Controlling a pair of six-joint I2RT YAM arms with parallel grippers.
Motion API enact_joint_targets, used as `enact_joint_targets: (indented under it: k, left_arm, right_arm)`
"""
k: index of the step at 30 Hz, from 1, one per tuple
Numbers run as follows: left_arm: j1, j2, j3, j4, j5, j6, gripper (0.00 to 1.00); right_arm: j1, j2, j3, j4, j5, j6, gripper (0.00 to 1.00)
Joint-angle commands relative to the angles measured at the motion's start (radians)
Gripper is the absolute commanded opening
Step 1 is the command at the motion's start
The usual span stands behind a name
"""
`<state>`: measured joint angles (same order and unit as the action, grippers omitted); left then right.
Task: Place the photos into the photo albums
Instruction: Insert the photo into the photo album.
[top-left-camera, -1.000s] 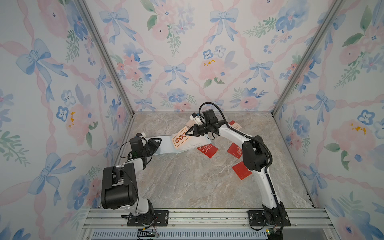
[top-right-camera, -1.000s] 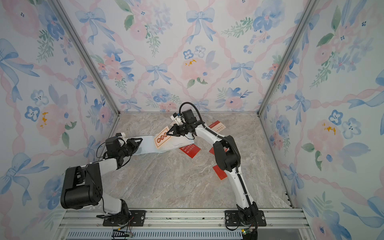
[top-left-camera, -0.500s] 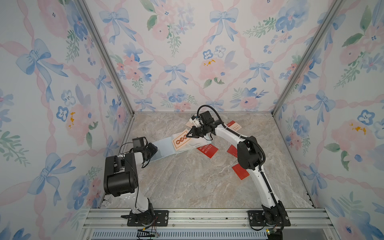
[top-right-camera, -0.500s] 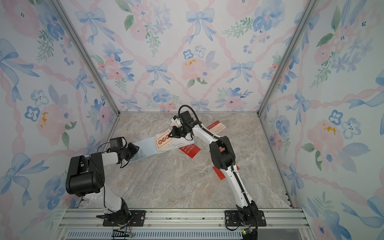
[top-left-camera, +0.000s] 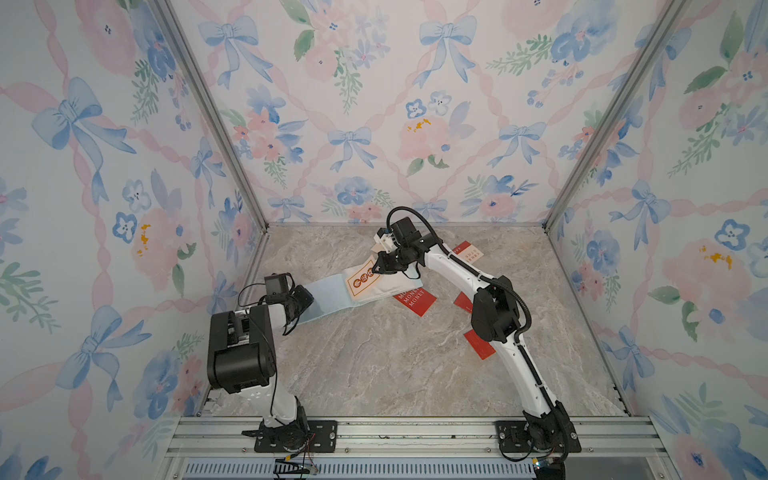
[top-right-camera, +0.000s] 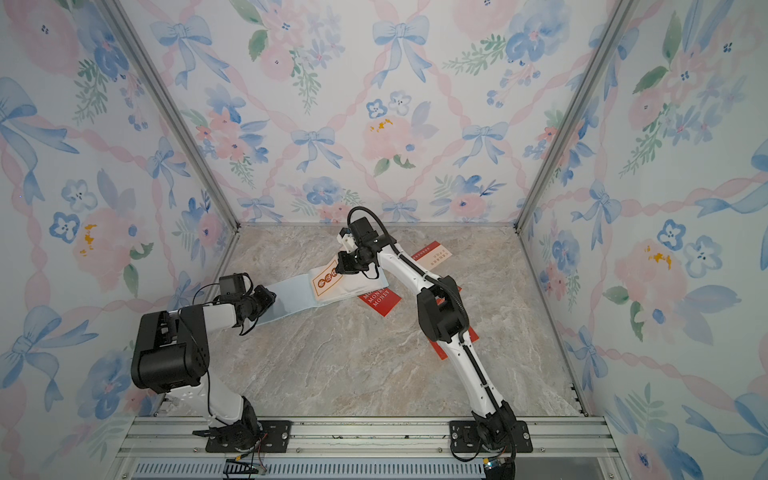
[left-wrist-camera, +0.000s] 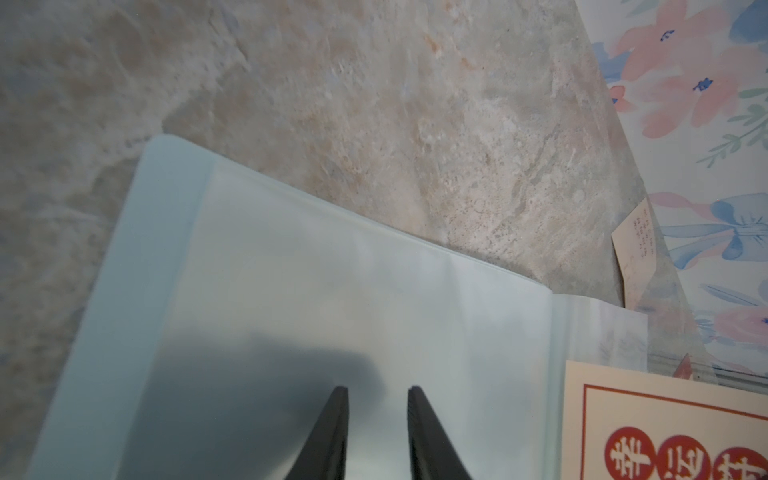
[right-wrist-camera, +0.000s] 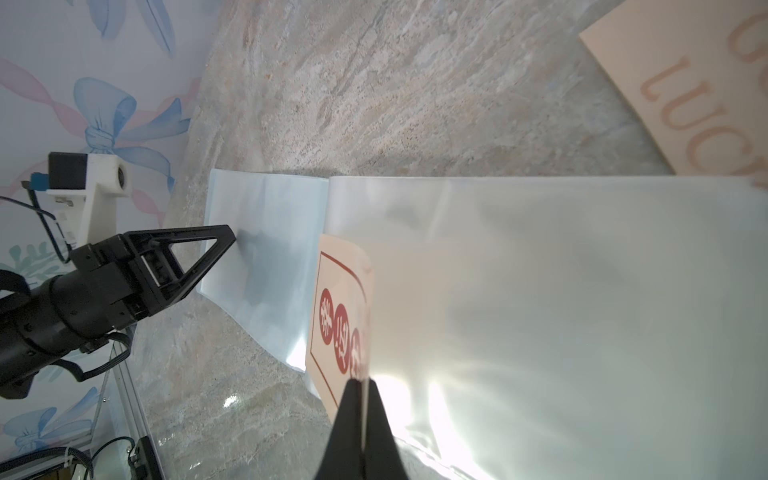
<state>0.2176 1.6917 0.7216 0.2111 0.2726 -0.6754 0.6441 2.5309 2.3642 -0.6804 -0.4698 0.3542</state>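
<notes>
marble tabletop (top-left-camera: 374, 365) between flowered walls (top-left-camera: 374, 124), pale blue photo album (top-left-camera: 328, 299) laid open, cream photo (top-left-camera: 360, 283) clenched by right hand (top-left-camera: 379, 268) over its clear page, left hand (top-left-camera: 308, 297) held parted at its cover edge, red photo (top-left-camera: 415, 301) just beside

Card (top-left-camera: 365, 281) on open album (top-left-camera: 328, 298), other cards (top-left-camera: 415, 300) right of it

A desk (top-left-camera: 374, 365) with a beige marble pattern forms the floor of the booth. Three walls stand around it, papered with blue bows, pink ribbons and flowers: a back wall (top-left-camera: 374, 104) and two side walls. Metal posts (top-left-camera: 210, 112) run up the back corners. A grey rail (top-left-camera: 415, 434) lies along the desk's near edge, with a slotted strip (top-left-camera: 415, 469) just outside it.
</notes>
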Motion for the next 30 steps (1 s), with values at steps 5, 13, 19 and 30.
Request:
enact_joint_targets:
  k: [5,13,19,30]
  left_arm:
    - [0.009,-0.035,-0.019,-0.045,-0.003,0.026,0.28]
    - [0.009,-0.055,-0.025,-0.045,-0.004,0.025,0.28]
    - [0.009,-0.058,-0.03,-0.045,0.001,0.023,0.28]
    - [0.011,-0.058,-0.029,-0.045,0.003,0.022,0.28]
  right_arm:
    - [0.03,0.048,0.049,-0.051,0.057,-0.002,0.0]
    - [0.031,0.009,0.033,-0.03,0.114,0.004,0.0]
    - [0.032,0.042,0.049,-0.005,0.078,0.045,0.0]
    - [0.069,0.09,0.053,0.11,0.016,0.15,0.0]
